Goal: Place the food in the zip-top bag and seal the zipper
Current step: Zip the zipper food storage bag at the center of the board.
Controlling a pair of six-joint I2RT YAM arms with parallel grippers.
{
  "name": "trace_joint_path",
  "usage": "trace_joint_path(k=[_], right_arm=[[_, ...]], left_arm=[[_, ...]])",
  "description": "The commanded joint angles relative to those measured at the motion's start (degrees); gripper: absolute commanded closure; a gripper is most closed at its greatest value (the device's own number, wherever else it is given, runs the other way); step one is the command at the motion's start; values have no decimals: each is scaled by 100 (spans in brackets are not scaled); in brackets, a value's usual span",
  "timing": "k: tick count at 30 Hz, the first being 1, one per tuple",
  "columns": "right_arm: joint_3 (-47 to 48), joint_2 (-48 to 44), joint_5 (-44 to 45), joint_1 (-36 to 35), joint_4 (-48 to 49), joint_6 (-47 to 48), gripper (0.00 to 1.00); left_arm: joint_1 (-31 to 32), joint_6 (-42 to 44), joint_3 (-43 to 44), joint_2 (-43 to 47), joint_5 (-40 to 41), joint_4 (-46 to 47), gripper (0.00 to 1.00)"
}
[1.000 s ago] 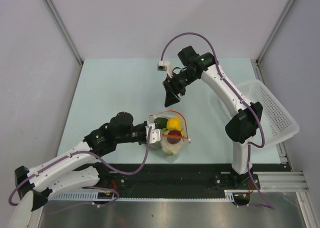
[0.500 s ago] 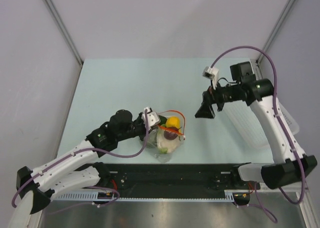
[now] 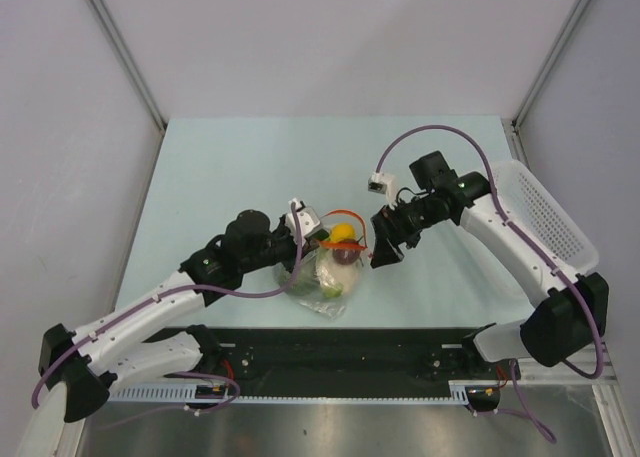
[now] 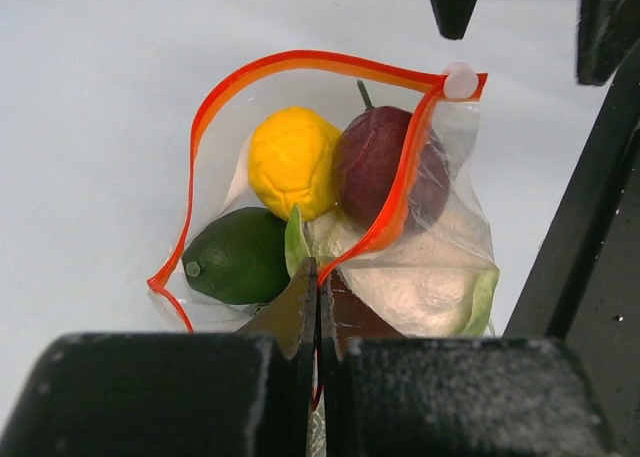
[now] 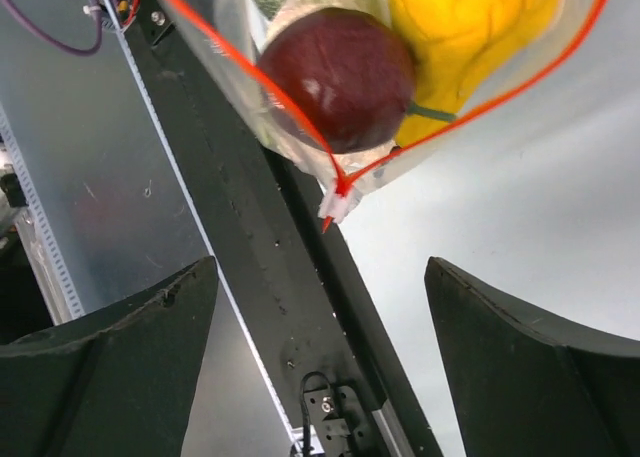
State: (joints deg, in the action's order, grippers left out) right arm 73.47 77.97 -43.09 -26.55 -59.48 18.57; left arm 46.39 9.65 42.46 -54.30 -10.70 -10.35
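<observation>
The zip-top bag [image 3: 328,277] lies at the table's near middle. Its mouth is open and the orange-red zipper [image 4: 250,72] forms a loop with a white slider [image 4: 460,80] at one end. Inside are the yellow piece [image 4: 293,162], the dark red piece [image 4: 385,162], the dark green piece [image 4: 237,259], the pale cream piece [image 4: 420,285] and a lime green piece [image 4: 482,297]. My left gripper [image 3: 305,239] is shut on the bag's zipper edge [image 4: 345,257]. My right gripper [image 3: 383,247] is open and empty, just right of the bag's slider corner [image 5: 338,205].
The white perforated basket [image 3: 548,217] leans at the table's right edge. A black rail [image 3: 350,347] runs along the near edge below the bag. The right arm's purple cable [image 3: 440,132] arcs above the table.
My right arm has moved from beyond the bag to its right side, gripper open. My left gripper has kept its hold and shifted the bag slightly, its mouth now turned toward the right gripper.
</observation>
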Motion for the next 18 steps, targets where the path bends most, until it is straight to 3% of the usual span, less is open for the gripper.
trace_joint_path(k=[1, 11, 14, 15, 17, 18], right_arm=[[-52, 60, 64, -122, 437, -257, 12], [-158, 560, 538, -474, 1501, -336, 22], [-158, 622, 486, -510, 1606, -248, 39], [-158, 605, 495, -510, 1650, -248, 51], [-158, 482, 538, -510, 1764, -91, 62], [-149, 430, 556, -510, 1791, -21, 77]], left_arm=[[-42, -227, 263, 183, -20, 218, 100], [-42, -236, 254, 289, -152, 112, 100], [-42, -174, 272, 341, -257, 51, 100], [-42, -157, 272, 359, -283, 33, 100], [-42, -60, 263, 403, -397, -37, 100], [-42, -34, 237, 464, -433, -72, 100]])
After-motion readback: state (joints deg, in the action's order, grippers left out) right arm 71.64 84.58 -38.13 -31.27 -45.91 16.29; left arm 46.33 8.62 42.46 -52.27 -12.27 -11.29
